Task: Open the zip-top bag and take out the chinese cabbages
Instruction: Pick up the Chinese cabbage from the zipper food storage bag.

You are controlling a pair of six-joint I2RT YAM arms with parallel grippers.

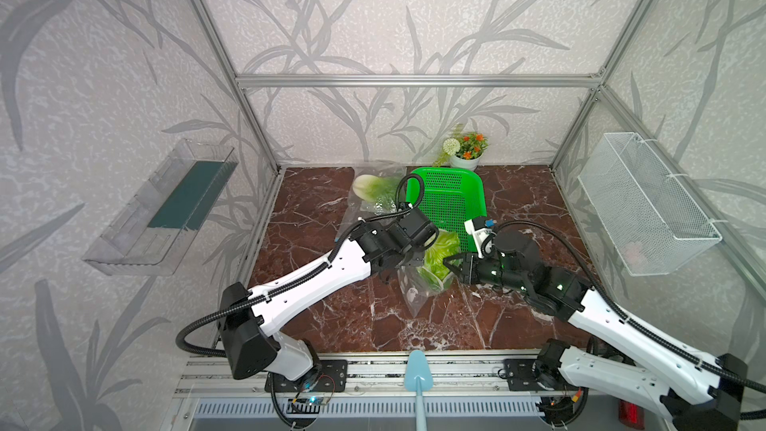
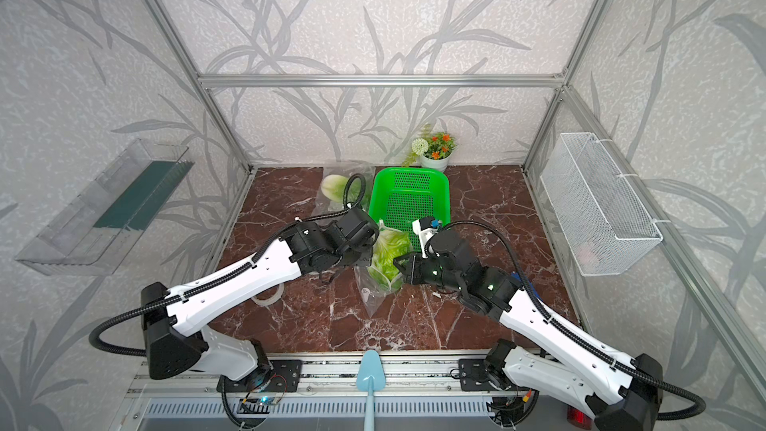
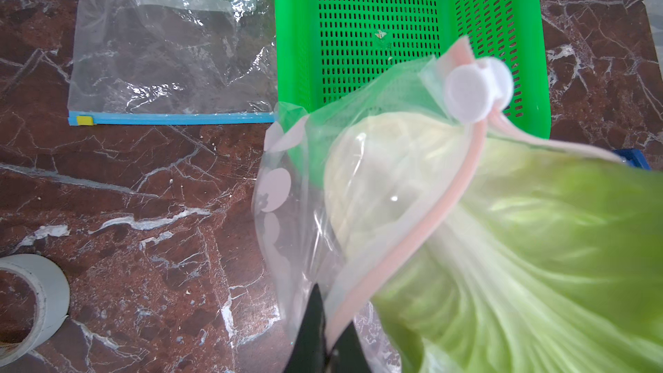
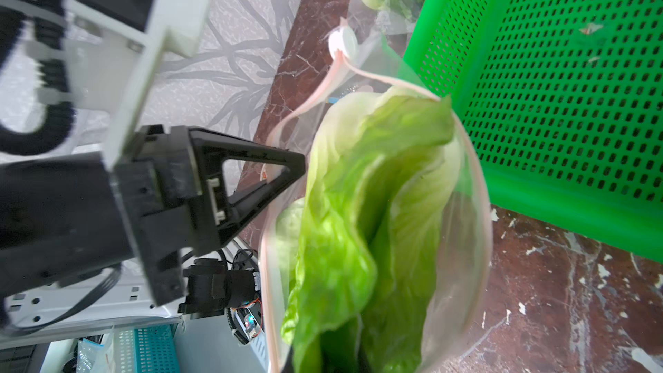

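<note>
A clear zip-top bag with a pink zip strip and a white slider hangs lifted between both arms, its mouth open. A light-green chinese cabbage pokes out of it. My left gripper is shut on the bag's pink rim. My right gripper is shut on the cabbage's leaves. A second chinese cabbage lies in another clear bag with a blue zip at the back left.
The green perforated basket stands just behind the held bag. A flower pot is at the back wall. A tape roll lies under the left arm. A blue spatula sits at the front edge.
</note>
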